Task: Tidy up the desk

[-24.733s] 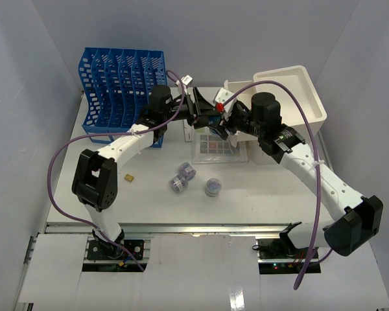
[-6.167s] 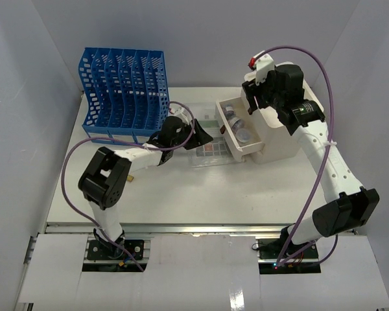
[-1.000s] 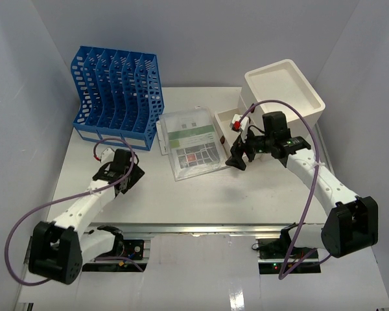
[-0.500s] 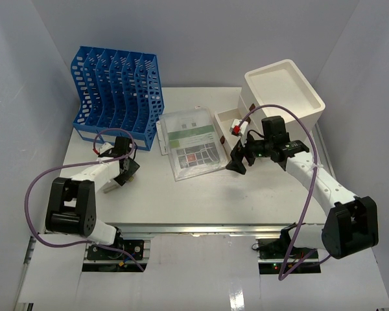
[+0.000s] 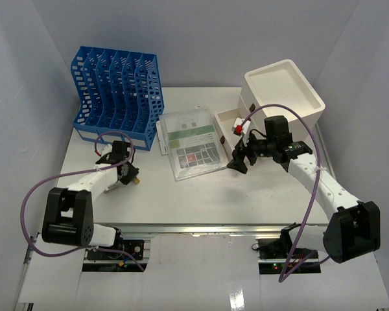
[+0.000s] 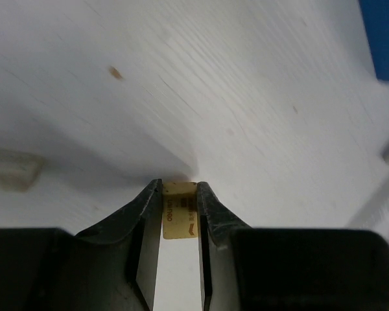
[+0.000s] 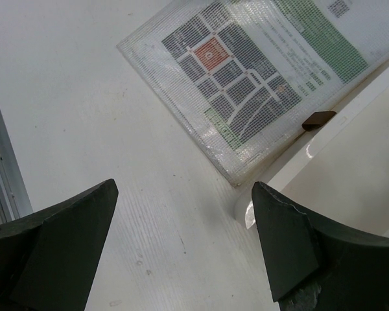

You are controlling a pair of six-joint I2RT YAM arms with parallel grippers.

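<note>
My left tool point(image 5: 128, 176) is down low on the bench point(image 5: 194, 194), a little nearer to me than the front of the blue file rack point(image 5: 113, 91). In the wrist view the left tool point(image 6: 179, 194) is pinched almost closed on a small tan tag point(image 6: 179, 215) with dark print. The tag stands on edge between the two fingers point(image 6: 146, 214), and its top edge is right at the white surface.

My right tool point(image 5: 236, 163) is well to the right of the rack, past the clear pouch point(image 5: 191, 144). Its own camera shows the right tool point(image 7: 183, 188) spread wide with nothing in it, hanging over bare bench point(image 7: 84, 97). The near corner of the pouch point(image 7: 246, 84) lies just beyond the fingertips.

The pouch has a printed sheet with grey, green and red blocks, and it lies flat just right of the rack's right end. The cream drawer cabinet point(image 5: 285, 94) sits far right of the rack. Its drawer point(image 5: 230, 126) is pulled out, touching or overlapping the pouch's edge.

The bench itself spreads white under everything, and its metal rail point(image 5: 194, 228) runs along my side.
</note>
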